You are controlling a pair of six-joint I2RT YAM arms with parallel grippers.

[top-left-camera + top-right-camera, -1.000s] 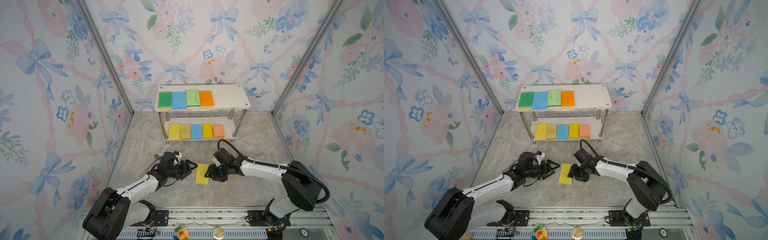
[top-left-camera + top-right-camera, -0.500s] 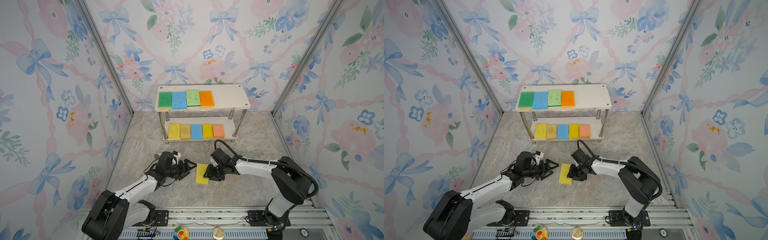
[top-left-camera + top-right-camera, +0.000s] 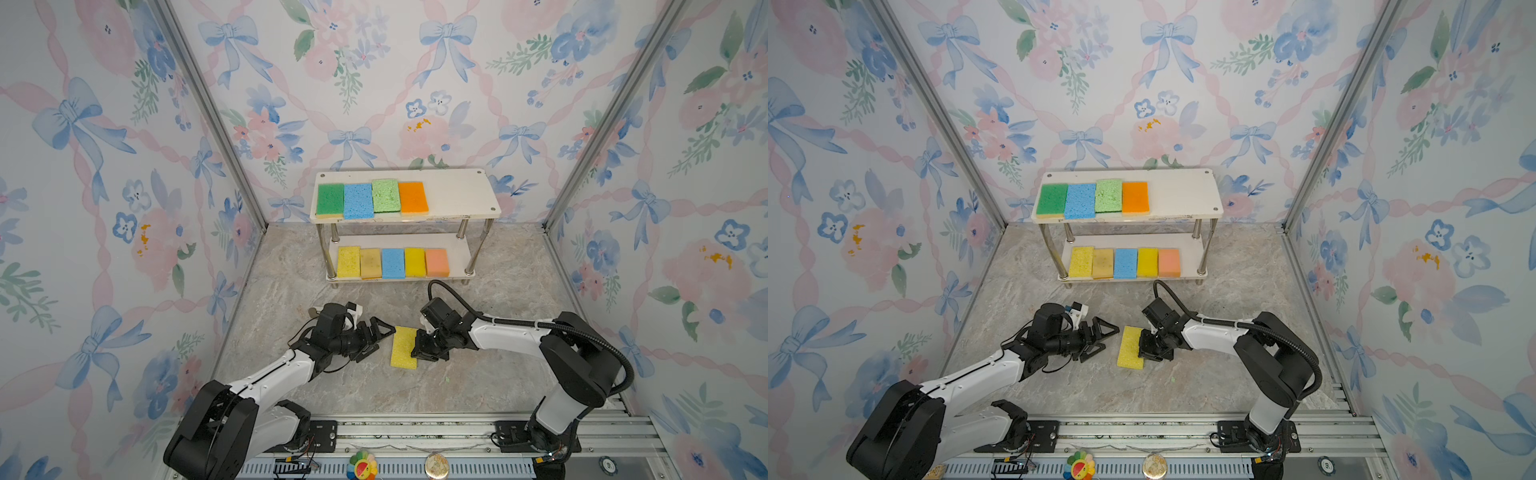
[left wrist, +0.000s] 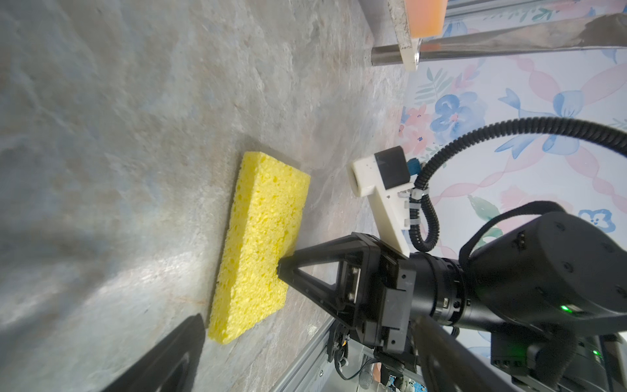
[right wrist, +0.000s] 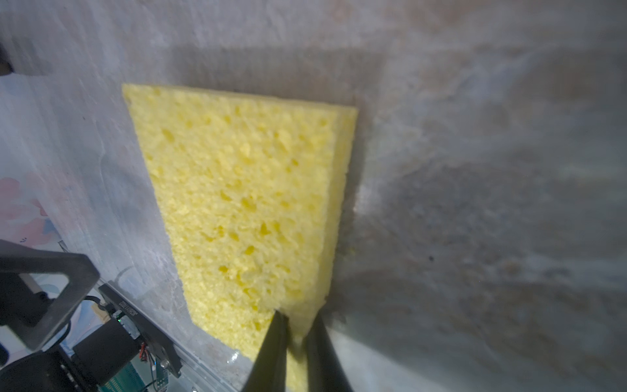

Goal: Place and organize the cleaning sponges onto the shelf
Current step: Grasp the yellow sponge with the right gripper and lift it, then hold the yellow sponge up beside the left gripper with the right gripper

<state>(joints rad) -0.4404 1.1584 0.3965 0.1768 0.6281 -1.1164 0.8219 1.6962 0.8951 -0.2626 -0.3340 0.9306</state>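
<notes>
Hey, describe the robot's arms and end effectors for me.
Left arm and right arm: white links, black joints. The left end effector and right end effector are black, with hollow triangular fingers. A ribbed black cable runs along the right arm to a white wrist-camera bracket.

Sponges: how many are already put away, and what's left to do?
Nine sit on the shelf: four on top, five below. The right gripper pinches an edge of the last yellow sponge, lying on the floor; the left gripper is open beside it, not touching. Remaining: lift it into the free spot beside the orange sponge.
</notes>
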